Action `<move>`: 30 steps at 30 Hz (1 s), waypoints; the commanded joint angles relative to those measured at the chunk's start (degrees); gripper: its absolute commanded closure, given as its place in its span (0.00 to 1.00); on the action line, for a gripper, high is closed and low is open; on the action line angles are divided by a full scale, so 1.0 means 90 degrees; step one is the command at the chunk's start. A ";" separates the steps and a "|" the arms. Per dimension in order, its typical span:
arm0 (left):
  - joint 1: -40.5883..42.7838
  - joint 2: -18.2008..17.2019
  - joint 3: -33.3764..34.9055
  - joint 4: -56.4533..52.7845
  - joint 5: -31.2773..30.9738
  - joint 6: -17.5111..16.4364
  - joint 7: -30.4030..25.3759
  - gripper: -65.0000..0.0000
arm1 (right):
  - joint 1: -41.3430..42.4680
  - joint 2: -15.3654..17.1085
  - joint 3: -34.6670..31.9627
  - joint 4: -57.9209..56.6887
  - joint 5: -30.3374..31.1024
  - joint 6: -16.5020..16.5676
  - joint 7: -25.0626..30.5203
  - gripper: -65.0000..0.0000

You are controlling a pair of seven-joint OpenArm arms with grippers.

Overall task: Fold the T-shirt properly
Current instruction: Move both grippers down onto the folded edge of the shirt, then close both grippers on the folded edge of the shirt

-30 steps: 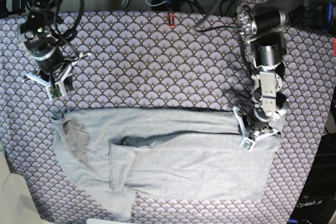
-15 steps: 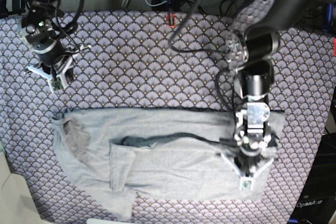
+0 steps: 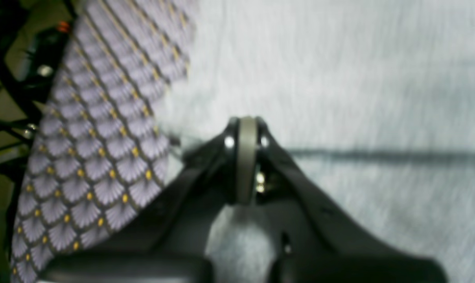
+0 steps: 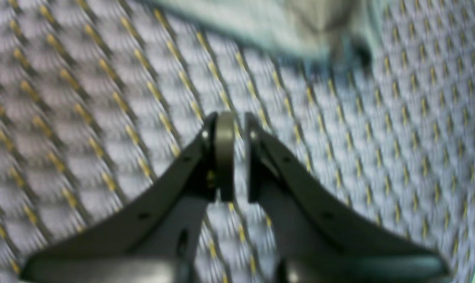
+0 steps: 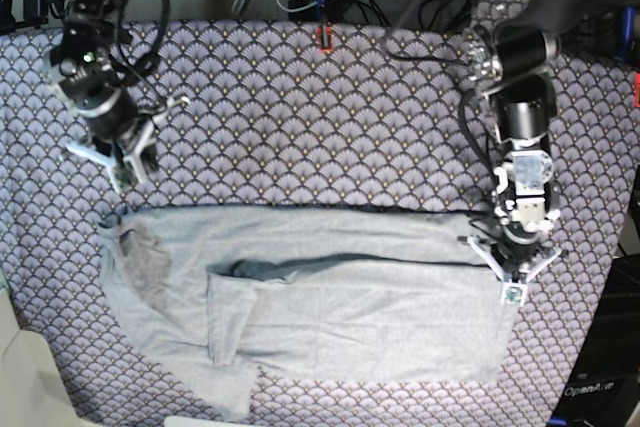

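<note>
The grey T-shirt (image 5: 350,317) lies flat across the near half of the table, with a sleeve and side folded in at the left and a dark crease through its middle. My left gripper (image 5: 513,282) points down at the shirt's right edge. In the left wrist view it (image 3: 246,122) is shut, with nothing seen between the pads, above the grey T-shirt (image 3: 339,78). My right gripper (image 5: 122,165) hangs over bare cloth just beyond the shirt's upper left corner. In the right wrist view it (image 4: 237,118) is all but shut and holds nothing, and the T-shirt (image 4: 269,23) shows at the top.
The purple fan-patterned tablecloth (image 5: 300,117) covers the whole table. A small red object (image 5: 325,39) sits at the far edge, with cables and a power strip behind it. A pale surface (image 5: 20,367) shows at the near left corner.
My left arm swept out over the shirt's lower right part and has come back to its right edge. My right gripper has shifted slightly rightward over the bare cloth.
</note>
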 commanded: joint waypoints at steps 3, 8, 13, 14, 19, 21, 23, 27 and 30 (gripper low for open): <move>0.0172 -0.0032 0.0014 0.0650 -0.0031 -0.0287 -0.0200 1.00 | 0.0258 0.0043 -0.0401 0.0119 0.0054 -0.0001 0.0116 0.96; 0.0562 0.0105 0.0063 0.1392 -0.0002 -0.0492 -0.0190 1.00 | 0.0708 0.0043 -0.1153 0.0089 0.0044 -0.0001 0.0048 0.96; 0.0572 0.0115 0.0024 0.1255 0.0555 -0.0492 -0.0043 1.00 | 0.1206 0.0034 -0.1739 -0.0692 0.0064 -0.0001 -0.0333 0.96; 0.0572 0.0115 0.0024 0.1216 0.0594 -0.0492 -0.0043 1.00 | 0.1323 0.0034 -0.1876 -0.0956 0.0064 -0.0001 -0.0304 0.96; 0.0543 0.0115 0.0024 0.1177 0.0643 -0.0463 -0.0033 1.00 | 0.2085 -0.0074 -0.2237 -0.2284 0.0054 -0.0001 -0.0108 0.96; 0.0543 0.0115 0.0034 0.1177 0.0643 -0.0463 -0.0033 1.00 | 0.2417 -0.0152 -0.2257 -0.2821 0.0054 -0.0001 -0.0040 0.96; 0.0533 0.0115 0.0043 0.1177 0.0643 -0.0433 -0.0024 1.00 | 0.2769 -0.0181 -0.2257 -0.3310 0.0054 -0.0001 -0.0040 0.96; 0.0533 0.0115 0.0043 0.1167 0.0643 -0.0424 -0.0024 1.00 | 0.3277 -0.0318 -0.2257 -0.4081 0.0064 -0.0001 0.0048 0.96; 0.0523 0.0115 0.0043 0.1167 0.0643 -0.0424 -0.0024 1.00 | 0.3501 -0.0357 -0.2257 -0.4609 0.0054 -0.0001 0.0380 0.96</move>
